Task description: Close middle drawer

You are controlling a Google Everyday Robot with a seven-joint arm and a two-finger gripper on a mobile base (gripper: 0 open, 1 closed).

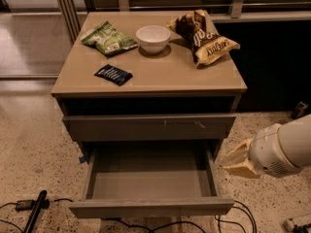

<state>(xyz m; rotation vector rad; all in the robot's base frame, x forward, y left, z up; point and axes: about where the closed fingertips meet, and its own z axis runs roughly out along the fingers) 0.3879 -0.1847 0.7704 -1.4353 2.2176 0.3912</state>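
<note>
The middle drawer (pixel 150 176) is pulled far out of the grey-taupe cabinet, showing a bare flat inside. Its low plain front panel (pixel 150 208) is near the bottom edge of the view. Above it sits the taller drawer front (pixel 148 127) with small pale scratch marks, nearly shut. My gripper (pixel 238 161) is at the right, level with the open drawer's right side wall and a little apart from it, pale fingertips pointing left toward the drawer. The white arm comes in from the right edge.
On the cabinet top (pixel 194 76) lie a green snack bag (pixel 108 39), a white bowl (pixel 153 38), a brown chip bag (pixel 204 35) and a dark blue packet (pixel 112 74). Black cables (pixel 29 208) run on the speckled floor by the drawer front.
</note>
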